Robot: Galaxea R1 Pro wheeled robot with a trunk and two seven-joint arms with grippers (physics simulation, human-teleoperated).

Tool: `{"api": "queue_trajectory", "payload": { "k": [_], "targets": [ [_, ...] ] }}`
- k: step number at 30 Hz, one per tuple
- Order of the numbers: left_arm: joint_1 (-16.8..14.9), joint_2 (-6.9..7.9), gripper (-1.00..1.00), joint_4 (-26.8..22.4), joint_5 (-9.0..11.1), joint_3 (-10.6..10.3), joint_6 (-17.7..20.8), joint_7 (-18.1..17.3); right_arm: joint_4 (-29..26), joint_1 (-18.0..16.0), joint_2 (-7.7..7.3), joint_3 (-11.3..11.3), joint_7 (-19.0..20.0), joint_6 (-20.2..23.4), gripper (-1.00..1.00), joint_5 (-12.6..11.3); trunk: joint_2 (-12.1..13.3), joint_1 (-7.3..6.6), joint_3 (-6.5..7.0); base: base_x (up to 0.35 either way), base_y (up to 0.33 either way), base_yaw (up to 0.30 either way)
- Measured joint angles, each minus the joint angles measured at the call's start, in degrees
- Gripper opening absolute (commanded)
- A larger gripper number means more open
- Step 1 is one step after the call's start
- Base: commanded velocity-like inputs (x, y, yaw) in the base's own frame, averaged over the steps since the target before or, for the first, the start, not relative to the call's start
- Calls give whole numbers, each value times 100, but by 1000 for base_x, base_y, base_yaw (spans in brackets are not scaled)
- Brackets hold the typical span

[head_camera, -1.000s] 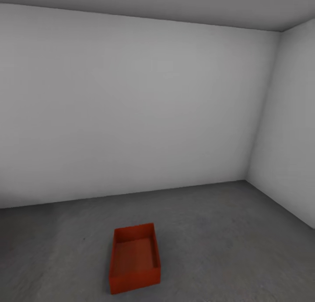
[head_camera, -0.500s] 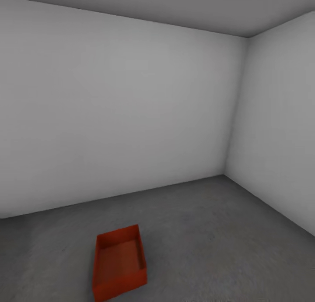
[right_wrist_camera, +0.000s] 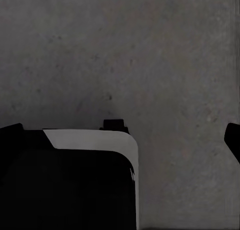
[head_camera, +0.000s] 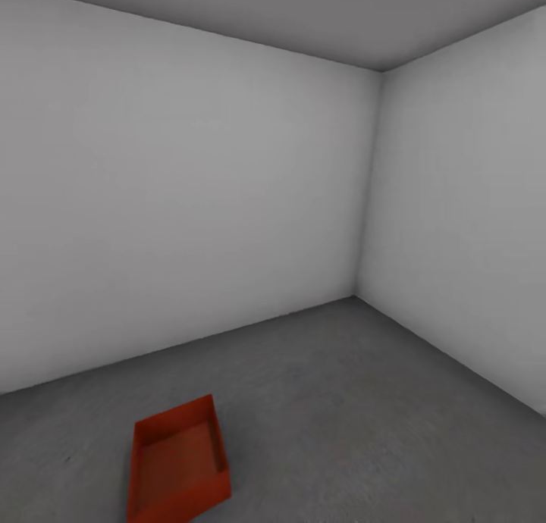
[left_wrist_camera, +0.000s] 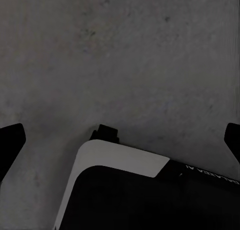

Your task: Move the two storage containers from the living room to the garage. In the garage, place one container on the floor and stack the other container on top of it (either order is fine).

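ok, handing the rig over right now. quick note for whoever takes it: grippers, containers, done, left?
Left gripper: open, empty, over bare concrete.
Right gripper: open, empty, also over concrete.
One storage container: upright on the garage floor, low left in the head view, near a corner of white walls.
Done: first container set down in the garage.
Left: bring the second container and stack it on this one.

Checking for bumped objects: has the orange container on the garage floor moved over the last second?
No. The container slid left in the head view, but the wall corner slid left with it, so the camera turned right; the bin itself stayed put.
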Motion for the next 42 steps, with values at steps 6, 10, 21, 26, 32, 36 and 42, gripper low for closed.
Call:
{"api": "queue_trajectory", "payload": {
  "k": [6,10,21,26,32,36,42],
  "targets": [
    [0,4,100,0,0,-1,0,0,0,0,0,0,0,0,100,0,0,0,0,0,0,-284],
    [0,5,100,0,0,1,0,0,0,-2,0,0,0,0,100,0,0,0,0,0,0,-288],
    [0,6,100,0,0,4,0,0,0,0,0,0,0,0,100,0,0,0,0,0,0,-292],
    [0,6,100,0,0,1,0,0,0,0,0,0,0,0,100,0,0,0,0,0,0,-293],
    [0,-4,100,0,0,-3,0,0,0,0,0,0,0,4,100,0,0,0,0,0,0,-293],
    [0,-14,100,0,0,-3,0,0,0,0,0,0,0,21,100,0,0,0,0,0,0,-293],
    [0,-29,100,0,-14,-4,0,0,0,-2,-8,0,0,35,100,-1,0,0,0,0,0,-293]
  ]
}}
